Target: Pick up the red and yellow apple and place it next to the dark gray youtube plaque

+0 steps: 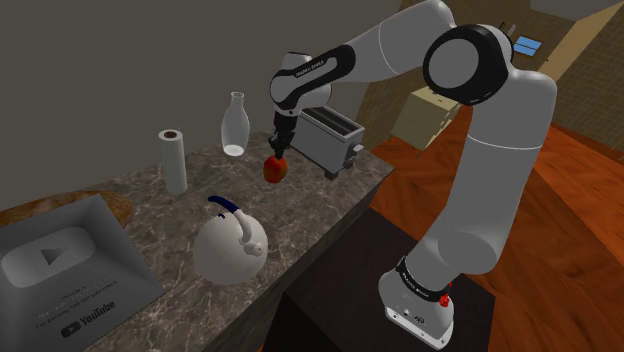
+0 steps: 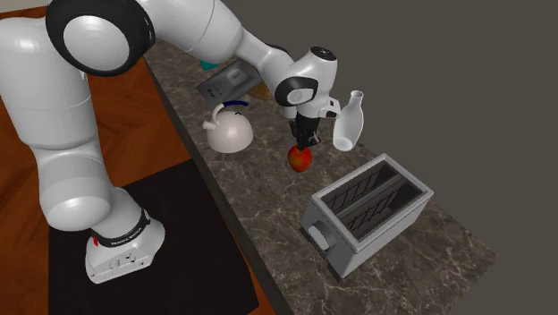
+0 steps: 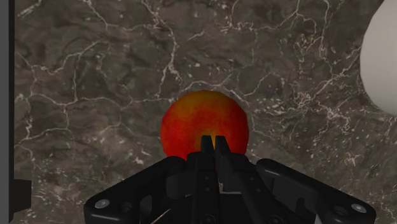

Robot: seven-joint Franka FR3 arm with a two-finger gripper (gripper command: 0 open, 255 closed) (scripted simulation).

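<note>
The red and yellow apple is over the dark marble counter, between the glass bottle and the toaster. My black gripper points straight down onto its top. In the wrist view the fingertips nearly meet, pinching the top of the apple. The second exterior view has the apple right under the gripper. I cannot tell whether the apple is off the counter. The dark grey YouTube plaque lies flat at the counter's end, at the shoulder view's lower left, far from the gripper.
A white kettle with a blue handle stands between the apple and the plaque. A clear bottle and a paper towel roll stand at the back edge. A silver toaster sits just beyond the apple. A wooden board edge shows behind the plaque.
</note>
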